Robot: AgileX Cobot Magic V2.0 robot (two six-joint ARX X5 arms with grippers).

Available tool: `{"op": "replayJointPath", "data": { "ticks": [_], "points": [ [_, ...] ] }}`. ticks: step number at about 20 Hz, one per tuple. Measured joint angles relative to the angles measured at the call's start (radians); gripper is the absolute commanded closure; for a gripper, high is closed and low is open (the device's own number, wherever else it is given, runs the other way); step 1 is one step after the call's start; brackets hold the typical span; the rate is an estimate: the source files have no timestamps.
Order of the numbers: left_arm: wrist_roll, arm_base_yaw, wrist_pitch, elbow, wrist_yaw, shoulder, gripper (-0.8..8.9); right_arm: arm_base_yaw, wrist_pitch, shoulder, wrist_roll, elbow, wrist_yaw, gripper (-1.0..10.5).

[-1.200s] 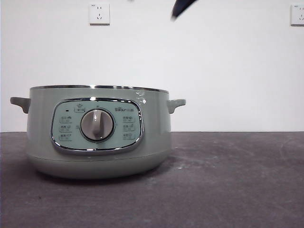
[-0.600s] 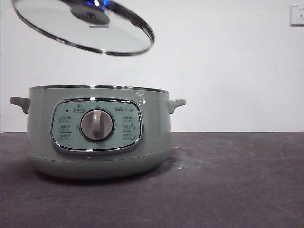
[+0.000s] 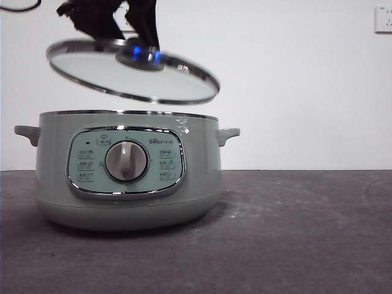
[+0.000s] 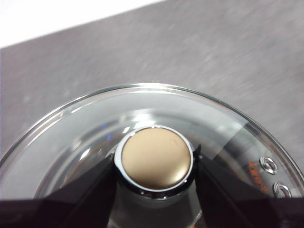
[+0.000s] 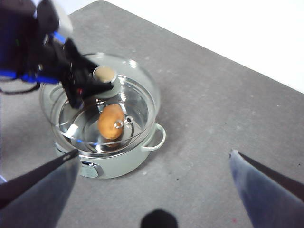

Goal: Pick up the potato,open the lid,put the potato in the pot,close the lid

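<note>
While held tilted above the pot (image 3: pixel 125 177), lid (image 3: pixel 131 76): being gripped by its knob (image 4: pixel 156 159).
Left gripper (image 4: pixel 156 164): fingers being pressed onto the knob.
Right gripper (image 5: pixel 152 164): fingers being kept spread (holding nothing).
Potato (image 5: pixel 111 121): being seen inside the pot on the surface (image 3: pixel 294 233).

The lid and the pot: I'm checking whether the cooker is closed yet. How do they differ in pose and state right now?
The lid hangs tilted in the air, while the pot sits level on the table. The left gripper clamps the lid's knob; nothing grips the pot. The lid is clear glass; the pot is opaque sage green, with the potato inside. Both are round, with chrome rims.
</note>
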Motion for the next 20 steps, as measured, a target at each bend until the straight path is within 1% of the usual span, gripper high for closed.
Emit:
{"op": "replayJointPath", "data": {
  "ticks": [2, 6, 10, 15, 18, 20],
  "points": [
    [-0.014, -0.008, 0.045, -0.040, -0.035, 0.000, 8.22, 0.000, -0.002, 0.000, 0.000, 0.000, 0.000, 4.1],
    [-0.042, -0.009, 0.147, -0.119, -0.036, 0.000, 8.22, 0.000, -0.006, 0.000, 0.000, 0.000, 0.000, 4.1],
    [-0.086, -0.011, 0.201, -0.189, -0.033, -0.001, 8.22, 0.000, -0.006, 0.000, 0.000, 0.000, 0.000, 4.1],
    [-0.106, -0.011, 0.189, -0.203, -0.034, -0.013, 8.22, 0.000, -0.006, 0.000, 0.000, 0.000, 0.000, 4.1],
    [-0.113, -0.011, 0.139, -0.203, -0.070, -0.022, 8.22, 0.000, -0.006, 0.000, 0.001, 0.000, 0.000, 4.1],
    [-0.116, -0.011, 0.133, -0.203, -0.071, -0.022, 8.22, 0.000, -0.006, 0.000, 0.003, 0.000, 0.000, 4.1]
  ]
}}
